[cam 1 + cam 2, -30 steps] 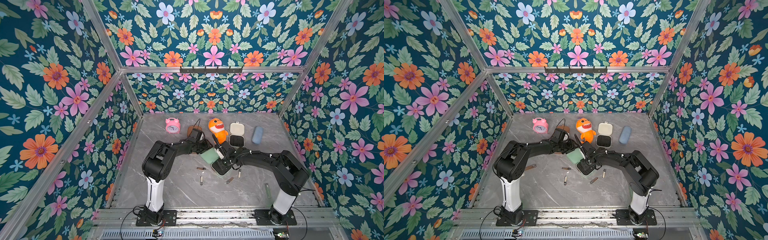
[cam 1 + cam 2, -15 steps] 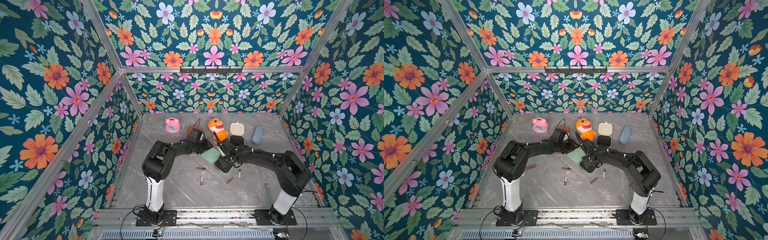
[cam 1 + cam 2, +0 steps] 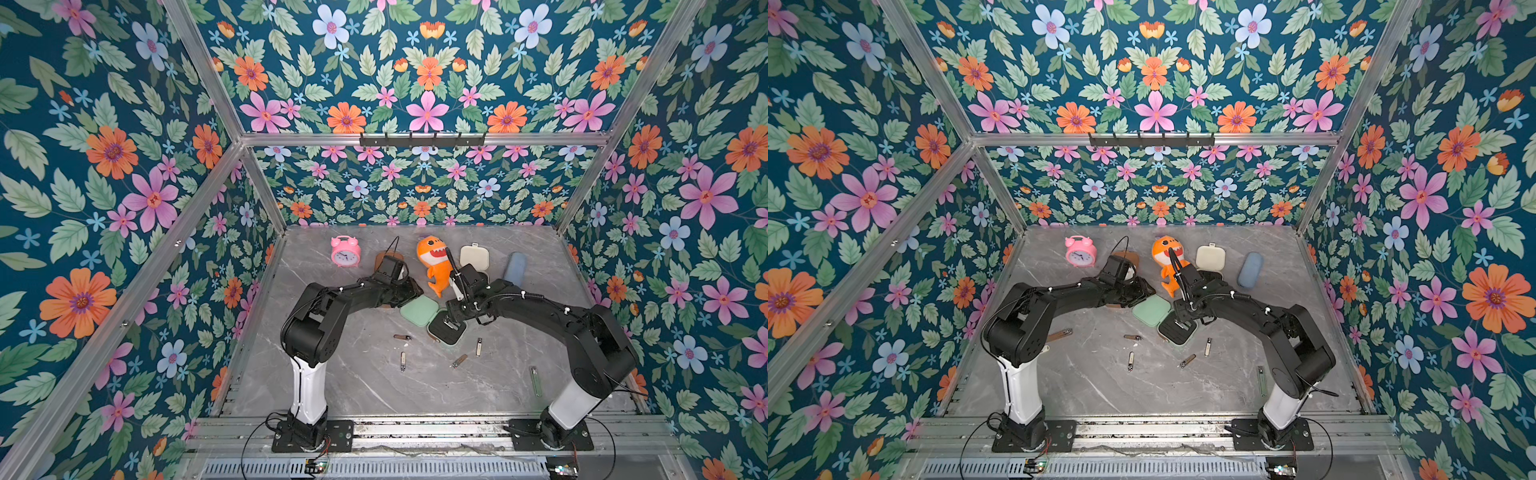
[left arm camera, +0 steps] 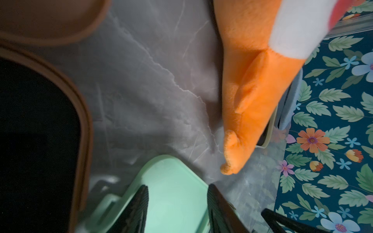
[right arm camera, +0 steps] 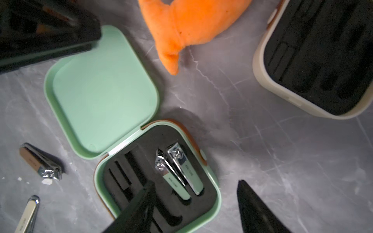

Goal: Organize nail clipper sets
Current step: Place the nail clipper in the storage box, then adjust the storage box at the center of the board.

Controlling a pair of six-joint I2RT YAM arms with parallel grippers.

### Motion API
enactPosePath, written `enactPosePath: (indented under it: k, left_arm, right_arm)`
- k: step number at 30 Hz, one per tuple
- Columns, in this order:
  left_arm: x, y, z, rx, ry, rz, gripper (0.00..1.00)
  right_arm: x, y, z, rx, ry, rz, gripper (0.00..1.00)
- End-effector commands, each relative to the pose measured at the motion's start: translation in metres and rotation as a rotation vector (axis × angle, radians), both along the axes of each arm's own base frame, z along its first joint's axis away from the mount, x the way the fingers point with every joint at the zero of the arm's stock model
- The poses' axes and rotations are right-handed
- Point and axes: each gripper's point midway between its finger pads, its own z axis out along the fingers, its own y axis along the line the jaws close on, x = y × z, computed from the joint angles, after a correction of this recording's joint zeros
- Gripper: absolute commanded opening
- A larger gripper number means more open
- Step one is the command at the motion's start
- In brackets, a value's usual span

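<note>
Overhead, right hand agape at mint case rim, open tabletop beside.

Along the rear of the table, from left to right, are set an alarm clock, the left case, a plush shark, the right case and a pouch. Before the shark lies the central case, opened flat; two clippers are seated in its insert, loose clippers scattered before it.

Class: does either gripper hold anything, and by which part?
Right gripper open, empty. Left gripper sits on a corner of the mint lid; a grip cannot be told.
</note>
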Motion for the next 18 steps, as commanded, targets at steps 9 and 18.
enactPosePath:
  k: [9, 18]
  left_arm:
    - [-0.005, 0.005, 0.039, -0.022, -0.061, 0.003, 0.52]
    - [-0.021, 0.018, 0.027, 0.001, -0.041, 0.018, 0.52]
  right_arm:
    - [-0.006, 0.014, -0.017, 0.097, 0.120, -0.026, 0.77]
    - [-0.011, 0.023, -0.028, 0.136, 0.168, -0.011, 0.82]
